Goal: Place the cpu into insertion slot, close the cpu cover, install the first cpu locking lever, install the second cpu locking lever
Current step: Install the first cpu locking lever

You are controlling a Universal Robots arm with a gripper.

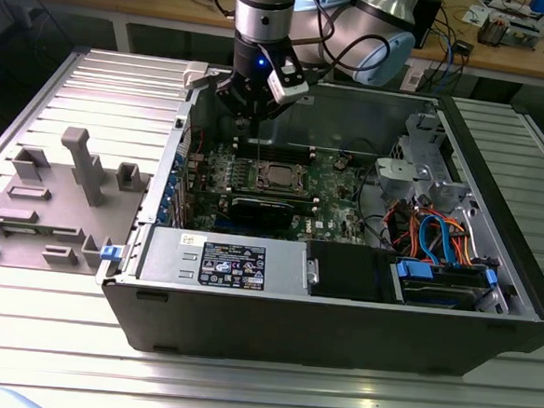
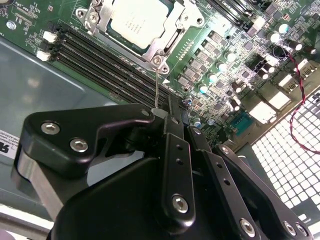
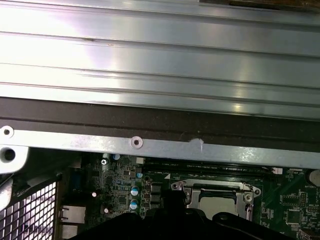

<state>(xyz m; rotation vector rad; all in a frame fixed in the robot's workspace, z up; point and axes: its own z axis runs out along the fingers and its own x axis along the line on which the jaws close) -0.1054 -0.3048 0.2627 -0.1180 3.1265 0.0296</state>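
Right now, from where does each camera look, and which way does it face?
Exterior view: off the arm, above the open computer case; the arm and gripper hang over the cpu.
Second wrist view: on the arm, facing past the gripper onto the cpu.
First wrist view: on the arm, facing the case wall.
All three share the cpu cover.

Arm: descends vertically, wrist pointing down. Hand [image 1: 247, 118]: fingers closed together near a thin lever [image 2: 156, 90], poised directly above the insertion slot [image 1: 278, 176].

Silver-grey cpu [image 2: 134, 21]; silvery cpu cover [image 2: 165, 42]; green circuit board [image 2: 210, 55]; black pincer [image 2: 167, 117].
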